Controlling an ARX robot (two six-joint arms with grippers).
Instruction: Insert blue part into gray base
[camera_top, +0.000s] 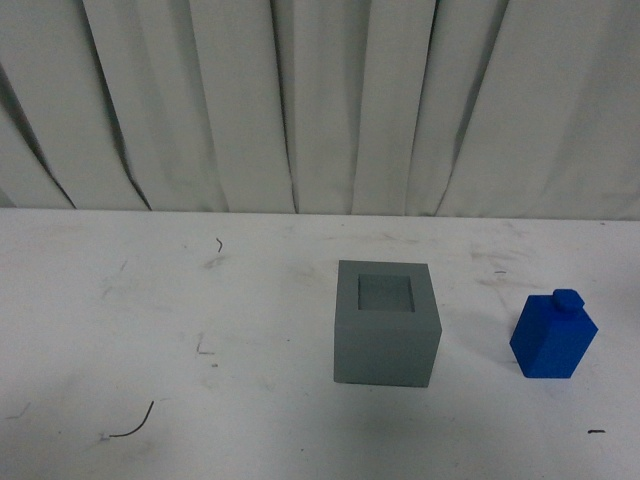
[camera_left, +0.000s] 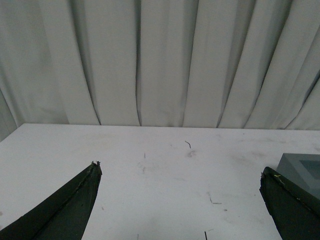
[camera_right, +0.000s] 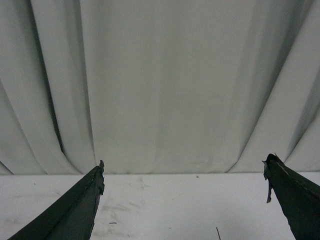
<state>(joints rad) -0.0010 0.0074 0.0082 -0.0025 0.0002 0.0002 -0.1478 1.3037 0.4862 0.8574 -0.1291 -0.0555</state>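
Nothing is grabbed yet. The blue part (camera_top: 553, 338) stands upright on the white table (camera_top: 150, 300), off to the right of the gray base (camera_top: 387, 322) and clearly apart from it, with its little knob (camera_top: 566, 297) pointing up. The base sits near the middle with its square recess (camera_top: 385, 293) facing up and nothing in it.

Both of our grippers are spread wide and hold nothing. The left gripper (camera_left: 180, 169) looks across the table and catches just a corner of the base at the edge of its view. The right gripper (camera_right: 183, 162) mostly sees the curtain (camera_right: 160, 75), and the blue part isn't in its view at all.

Here's where we think it could go sideways:

- The blue part sits nearly square to the front camera, lined up much like the base. If we turn it as we pinch it and don't twist it back to match, it'll likely catch on the recess rim and jam instead of dropping in.
- It's tall and narrow, so a finger clipping it on the way down could tip it or shove it further right — it's already close to the edge of the front view.
- Nothing looks to be pinning the base, so pushing down off-centre might slide it.
- We can't tell which end mates with the recess — guessing wrong wastes the grasp.
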